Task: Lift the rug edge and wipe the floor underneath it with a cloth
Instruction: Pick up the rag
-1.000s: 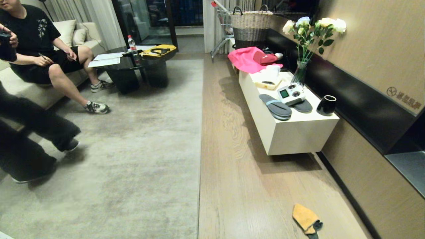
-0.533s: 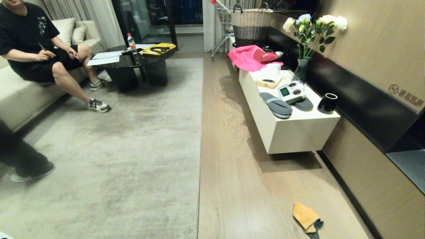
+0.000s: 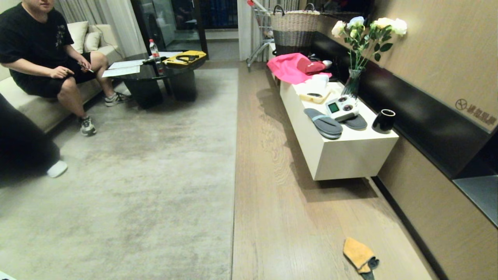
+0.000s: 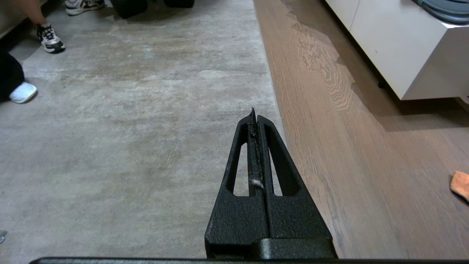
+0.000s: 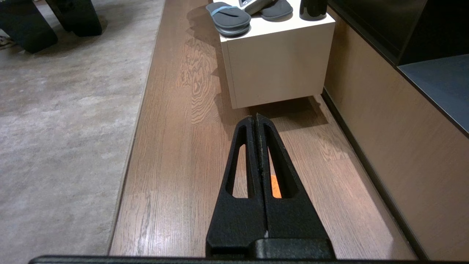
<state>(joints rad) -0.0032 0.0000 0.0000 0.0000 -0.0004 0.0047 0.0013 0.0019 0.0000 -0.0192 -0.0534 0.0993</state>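
Observation:
The rug edge point(image 3: 235, 175) runs straight away from me and lies flat on the wood floor point(image 3: 280, 217). The orange-yellow cloth point(image 3: 358, 254), teal at one end, lies on the bare planks at the near right, well clear of the rug. Neither arm shows in the head view. My left gripper point(image 4: 254, 113) is shut and empty, hanging over the rug just inside the rug edge point(image 4: 273, 95), with the cloth point(image 4: 461, 183) far off to its side. My right gripper point(image 5: 255, 117) is shut and empty above the floor point(image 5: 176, 165). A bit of the cloth point(image 5: 274, 189) shows through a finger slot.
A low white cabinet point(image 3: 338, 155) along the right wall carries grey slippers point(image 3: 323, 123), a black cup point(image 3: 383, 121) and a vase of flowers point(image 3: 356, 74). A pink bag point(image 3: 290, 68) and a basket point(image 3: 294, 27) lie beyond. A seated person point(image 3: 42, 58) and another's leg point(image 3: 23, 151) are on the left.
The person standing at the left has shifted, and the seated person has pulled a leg back. The view hardly moved. Rug, cloth and both grippers are unchanged.

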